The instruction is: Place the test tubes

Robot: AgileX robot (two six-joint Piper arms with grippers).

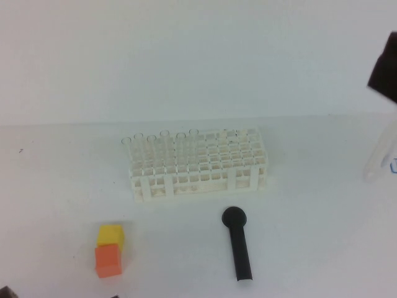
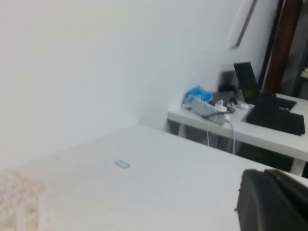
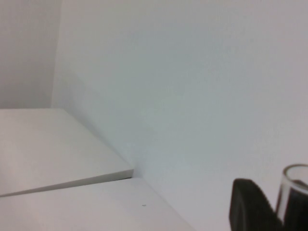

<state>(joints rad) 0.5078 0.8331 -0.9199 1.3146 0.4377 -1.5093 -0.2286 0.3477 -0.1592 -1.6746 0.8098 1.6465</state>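
Right gripper (image 1: 386, 81) hung over right edge of bench (image 1: 310, 248), grasping test tube (image 1: 377, 158); rack (image 1: 198, 167) mid-bench; left gripper (image 2: 272, 202) near-left corner, grip state unclear.

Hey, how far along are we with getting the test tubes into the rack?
Done: about six tubes stand at the left end of the rack. In hand: the right gripper, raised at the table's right edge, has its jaws closed on another test tube. Remaining: carrying it over and seating it. The left gripper sits low at the near-left corner.
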